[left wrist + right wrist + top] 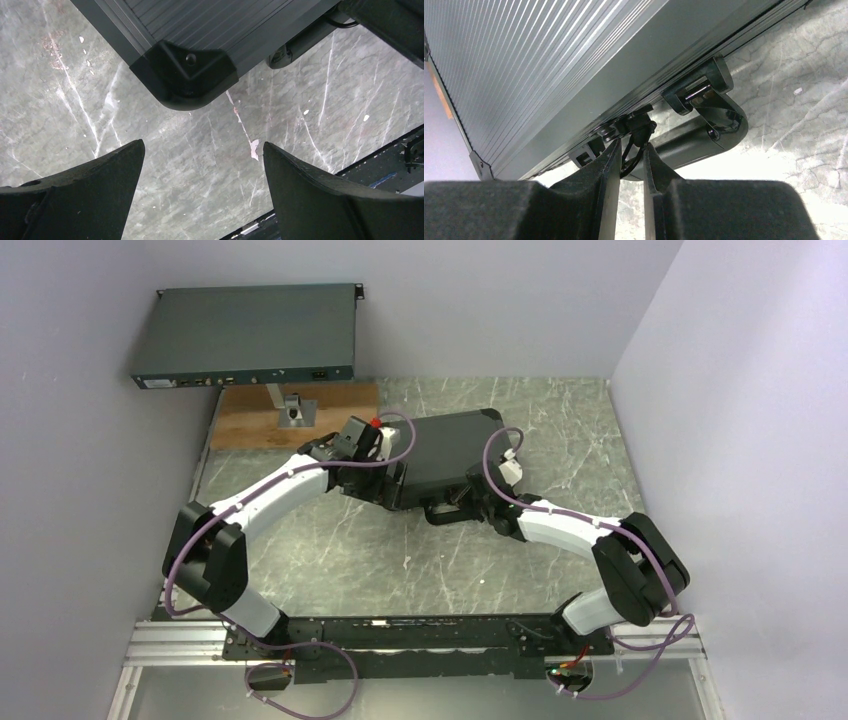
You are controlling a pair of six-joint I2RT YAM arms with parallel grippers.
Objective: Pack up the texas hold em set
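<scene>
The texas hold em set's black ribbed case lies closed on the marble table. My left gripper hovers at its near left corner, open and empty. In the left wrist view that gripper stands wide over bare table, with the case's corner cap just ahead. My right gripper is at the case's front edge by the handle. In the right wrist view it stands open by a narrow gap, with a small black latch piece between the fingertips. The handle lies just behind. Chips, cards and buttons are hidden.
A large flat grey electronics box stands on a stand above a wooden board at the back left. Walls close in on the left, back and right. The arms' mounting rail runs along the near edge.
</scene>
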